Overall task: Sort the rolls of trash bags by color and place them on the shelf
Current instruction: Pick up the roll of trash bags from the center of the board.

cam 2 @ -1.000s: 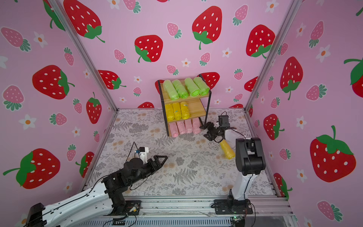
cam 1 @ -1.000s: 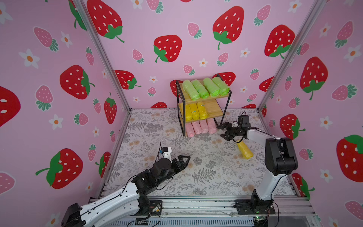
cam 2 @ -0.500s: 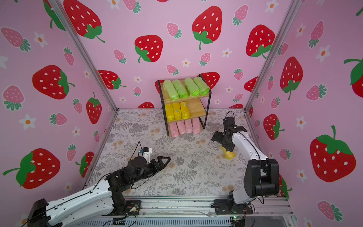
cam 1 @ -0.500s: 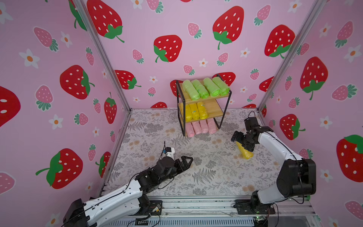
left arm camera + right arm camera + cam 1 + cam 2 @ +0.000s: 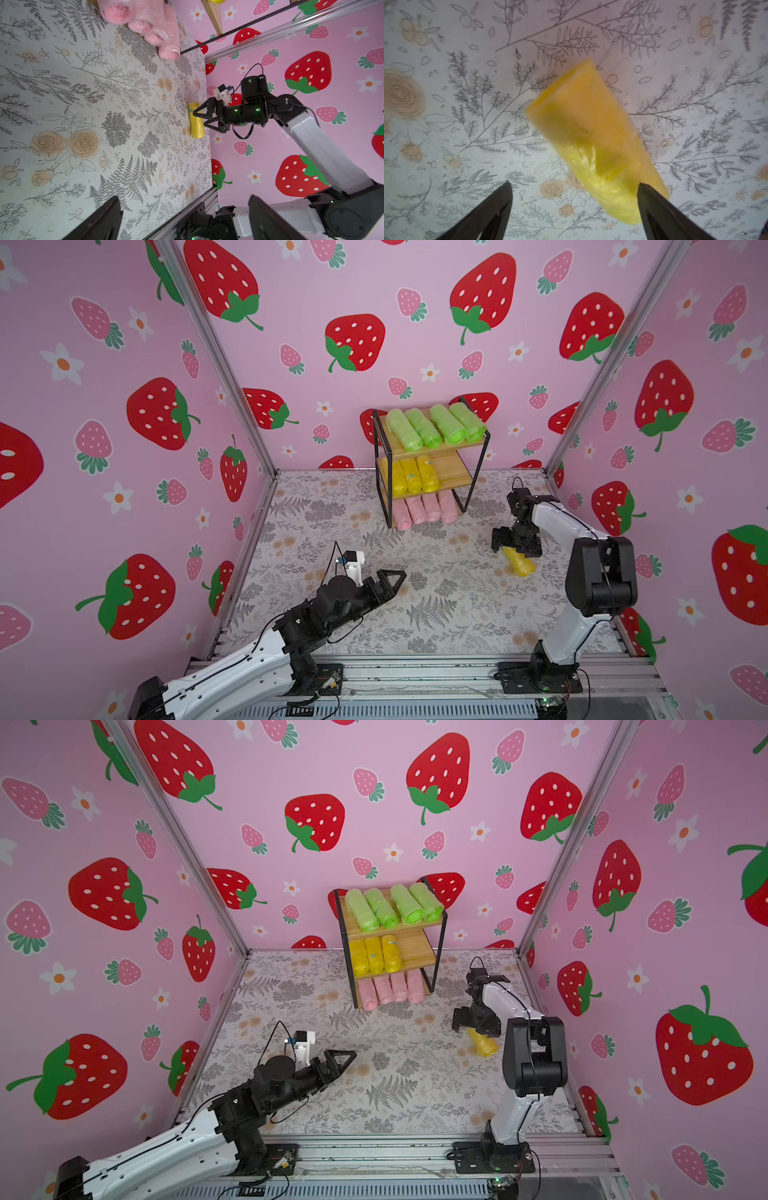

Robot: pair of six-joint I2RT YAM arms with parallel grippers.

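The shelf point(image 5: 451, 468) stands at the back wall, with several light green rolls point(image 5: 434, 429) on its top board, three yellow rolls point(image 5: 411, 475) in the middle and several pink rolls point(image 5: 424, 508) at the bottom. One more yellow roll point(image 5: 519, 562) point(image 5: 596, 141) lies loose on the floral floor at the right. My right gripper point(image 5: 515, 549) point(image 5: 574, 184) hangs open just above it, pointing down, one finger over the roll's near end and not touching it. My left gripper point(image 5: 397, 576) point(image 5: 185, 198) is open and empty, well above the floor at front left.
Pink strawberry-print walls point(image 5: 124, 448) close the cell on three sides. An aluminium rail point(image 5: 415, 672) with both arm bases runs along the front edge. The right arm's elbow point(image 5: 598, 572) stands close to the right wall.
My right gripper swung away from the shelf's front to above the loose yellow roll and turned downward. Both grippers opened wider. My left gripper stayed almost in place.
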